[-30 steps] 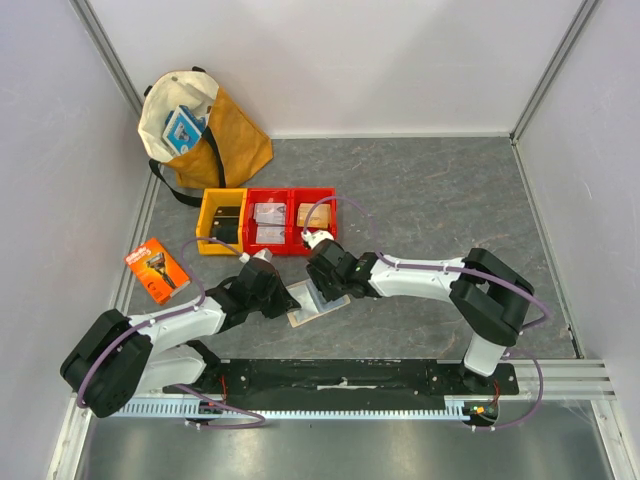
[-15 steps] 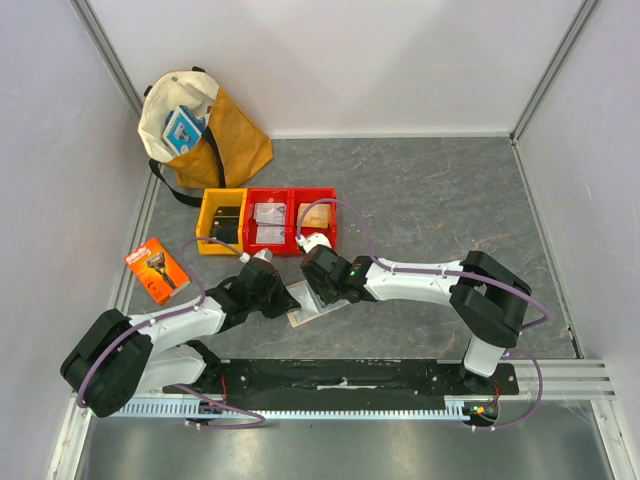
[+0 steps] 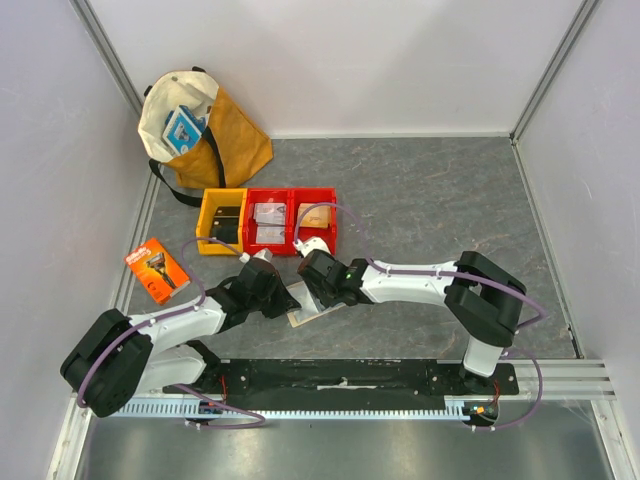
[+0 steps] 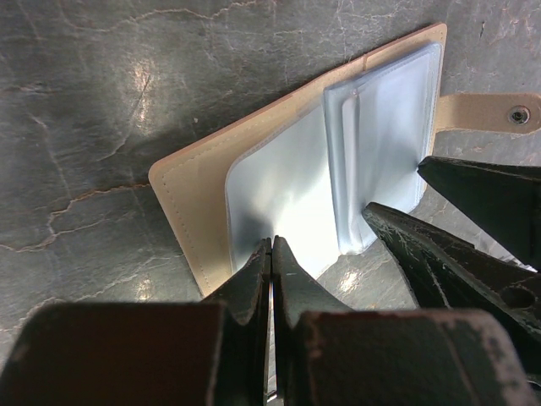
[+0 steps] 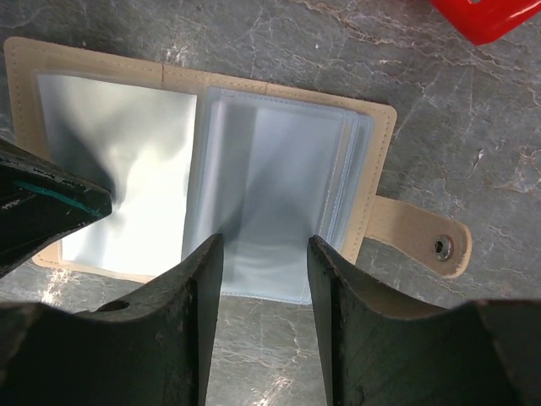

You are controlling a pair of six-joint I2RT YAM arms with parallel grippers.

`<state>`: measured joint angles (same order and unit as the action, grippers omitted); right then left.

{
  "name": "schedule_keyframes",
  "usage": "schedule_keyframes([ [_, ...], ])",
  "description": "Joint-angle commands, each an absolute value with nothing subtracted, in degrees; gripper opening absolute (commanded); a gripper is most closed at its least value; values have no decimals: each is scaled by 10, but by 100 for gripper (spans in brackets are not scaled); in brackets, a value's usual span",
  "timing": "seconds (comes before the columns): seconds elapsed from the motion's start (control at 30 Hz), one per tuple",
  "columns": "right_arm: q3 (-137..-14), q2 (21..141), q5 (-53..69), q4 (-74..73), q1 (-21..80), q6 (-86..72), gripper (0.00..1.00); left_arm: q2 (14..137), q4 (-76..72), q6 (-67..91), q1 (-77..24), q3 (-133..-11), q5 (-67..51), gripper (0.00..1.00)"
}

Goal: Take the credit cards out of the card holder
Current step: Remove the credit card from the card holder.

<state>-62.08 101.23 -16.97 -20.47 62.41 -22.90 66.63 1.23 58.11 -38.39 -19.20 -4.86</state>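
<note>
The card holder [image 5: 382, 161] lies opened flat on the table [image 5: 254, 34], roughly between my two arms and just in front of the red bin [image 5: 499, 17], with its snap tab [image 5: 423, 241] flung out to one side. My left end effector [image 4: 270, 254] is clenched, fingers pressed together, and its tip rests on the single clear sleeve [image 5: 118, 169] over one cover. I judge this pins the holder so it cannot slide or fold shut. I cannot tell whether a sleeve edge is nipped between those fingers. My right end effector [image 5: 264, 271] is released. Its jaws stand apart on either side of the near edge of the stacked sleeves [image 5: 279, 186], set to close on whatever sits in them. The credit cards do not show plainly. The sleeves look pale and cloudy, so any cards are probably tucked inside the stack.
</note>
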Motion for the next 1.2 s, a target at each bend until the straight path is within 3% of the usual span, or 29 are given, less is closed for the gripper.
schedule_keyframes([
  [0.0,-643,1026,-179,-206,628,-236,51,681,46,585,-386,-177,-36,4],
  [0.57,-651,1048,-173,-215,643,-253,42,684,44,584,-386,-178,-38,4],
  [0.87,-662,994,-221,-234,645,-250,53,682,43,584,-386,-177,-37,4],
  [1.17,-672,1015,-269,-258,640,-257,48,683,42,584,-386,-176,-39,4],
])
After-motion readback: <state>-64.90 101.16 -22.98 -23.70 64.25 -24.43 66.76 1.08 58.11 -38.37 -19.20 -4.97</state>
